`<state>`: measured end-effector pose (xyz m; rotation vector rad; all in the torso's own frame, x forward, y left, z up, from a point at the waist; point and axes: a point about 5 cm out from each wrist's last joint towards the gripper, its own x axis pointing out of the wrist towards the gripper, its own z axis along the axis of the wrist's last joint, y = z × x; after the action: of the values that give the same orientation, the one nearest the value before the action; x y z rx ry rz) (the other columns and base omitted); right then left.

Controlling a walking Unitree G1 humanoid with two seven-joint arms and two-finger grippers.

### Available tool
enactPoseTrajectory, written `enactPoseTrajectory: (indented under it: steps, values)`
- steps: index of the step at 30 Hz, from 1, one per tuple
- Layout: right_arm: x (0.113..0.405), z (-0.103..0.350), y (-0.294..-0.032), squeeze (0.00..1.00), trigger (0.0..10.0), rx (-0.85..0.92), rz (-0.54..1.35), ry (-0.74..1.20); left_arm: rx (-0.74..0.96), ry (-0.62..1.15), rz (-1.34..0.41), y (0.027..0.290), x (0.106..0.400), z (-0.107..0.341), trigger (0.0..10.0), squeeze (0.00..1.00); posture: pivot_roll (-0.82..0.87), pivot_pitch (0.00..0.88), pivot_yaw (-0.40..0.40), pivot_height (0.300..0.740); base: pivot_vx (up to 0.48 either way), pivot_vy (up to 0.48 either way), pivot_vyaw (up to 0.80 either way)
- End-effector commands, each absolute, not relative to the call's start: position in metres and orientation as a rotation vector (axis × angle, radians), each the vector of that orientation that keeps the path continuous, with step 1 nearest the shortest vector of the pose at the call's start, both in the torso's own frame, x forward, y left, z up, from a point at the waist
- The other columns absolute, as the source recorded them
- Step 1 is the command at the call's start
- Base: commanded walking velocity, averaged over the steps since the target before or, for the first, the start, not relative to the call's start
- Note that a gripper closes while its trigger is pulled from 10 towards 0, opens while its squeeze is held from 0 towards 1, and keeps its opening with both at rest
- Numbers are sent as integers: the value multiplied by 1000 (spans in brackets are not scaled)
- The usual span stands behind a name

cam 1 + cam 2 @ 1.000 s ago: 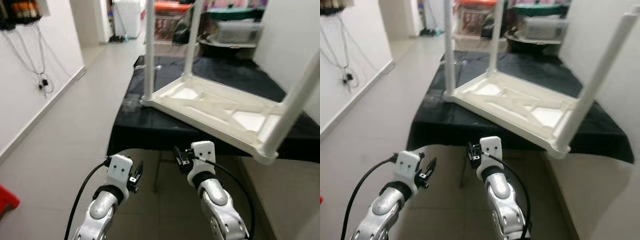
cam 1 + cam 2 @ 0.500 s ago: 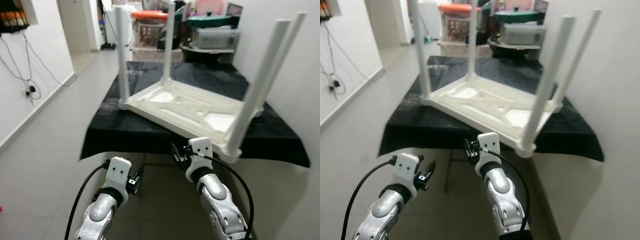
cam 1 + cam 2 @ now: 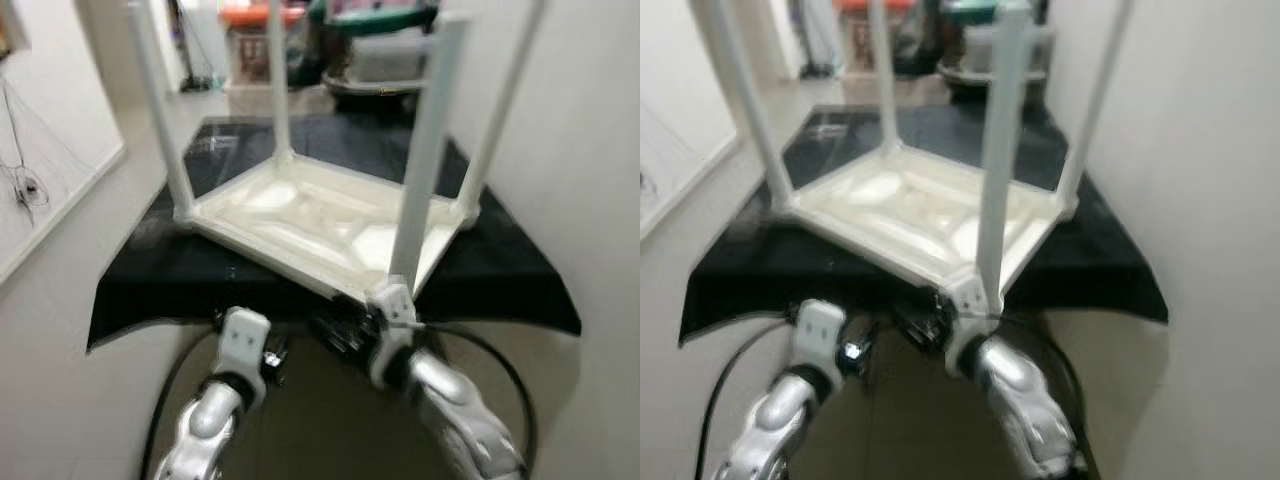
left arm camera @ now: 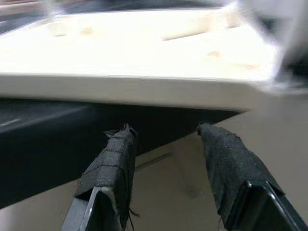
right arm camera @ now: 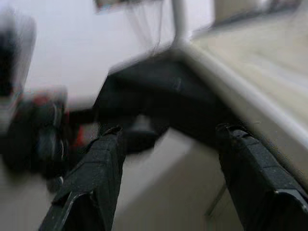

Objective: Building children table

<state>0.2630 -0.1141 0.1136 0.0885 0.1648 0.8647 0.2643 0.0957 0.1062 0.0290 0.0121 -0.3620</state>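
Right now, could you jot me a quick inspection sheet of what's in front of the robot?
Surface: black-covered table, against the right wall.
Job's things: white children's table upside down on it, four legs up, near corner overhanging the edge.
Clutter: bins and tubs behind, blurred.
Hands: left hand open, below the near edge; right hand open, beside the overhanging corner.
Cables: black cable along the left arm; wall wires.
Surroundings: tiled corridor floor.

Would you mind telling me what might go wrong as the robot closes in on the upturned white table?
The children's table lies upside down on the black-covered table, its near corner jutting over the edge, so a bump from the right gripper might tip it off. Both grippers, including the left gripper, are open and empty, and the blurred views could spoil aim.
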Motion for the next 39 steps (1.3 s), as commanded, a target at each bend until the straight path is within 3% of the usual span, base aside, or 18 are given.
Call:
enactPoseTrajectory:
  steps: [1,3,4,5,11,12,13,21,23,31,33,37,39]
  values:
    - [259,118,-101,0,10000,108,972,162,42,29,-336,105,264,103,10000,0,45,0,-32,740,0,0,0]
    - [266,112,-126,0,10000,37,930,230,39,27,-334,105,264,104,10000,0,45,0,-32,740,0,0,0]
    - [266,112,-126,0,10000,37,930,230,39,27,-334,105,264,104,10000,0,45,0,-32,740,0,0,0]
    - [274,110,-155,0,10000,-14,868,282,37,27,-334,105,264,104,10000,0,40,0,-28,740,0,0,0]
    - [277,108,-187,0,10000,-102,828,353,34,28,-337,104,264,104,10000,0,37,0,-27,740,0,0,0]
    - [289,103,-223,0,10000,-242,646,450,33,27,-337,105,264,104,10000,0,38,0,-27,740,0,0,0]
    - [292,104,-234,0,10000,-277,595,478,33,27,-336,105,264,105,10000,0,38,0,-27,740,0,0,0]
    - [297,112,-260,0,10000,-366,487,551,31,26,-335,106,264,105,10000,0,40,0,-24,740,0,0,0]
    - [314,126,-270,0,10000,-390,281,522,31,27,-336,106,264,105,10000,0,37,0,-20,740,0,0,0]
    - [327,141,-250,0,10000,-333,220,395,30,27,-336,107,263,106,10000,0,40,0,-18,740,0,0,0]
    - [329,150,-227,0,10000,-272,276,334,28,21,-334,107,263,106,10000,0,39,0,-17,740,0,0,0]
    - [328,152,-219,0,10000,-249,310,322,28,18,-333,107,263,107,10000,0,38,0,-16,740,0,0,0]
    - [324,157,-193,0,10000,-190,441,315,14,-3,-331,108,262,110,10000,0,37,0,-19,740,0,0,0]
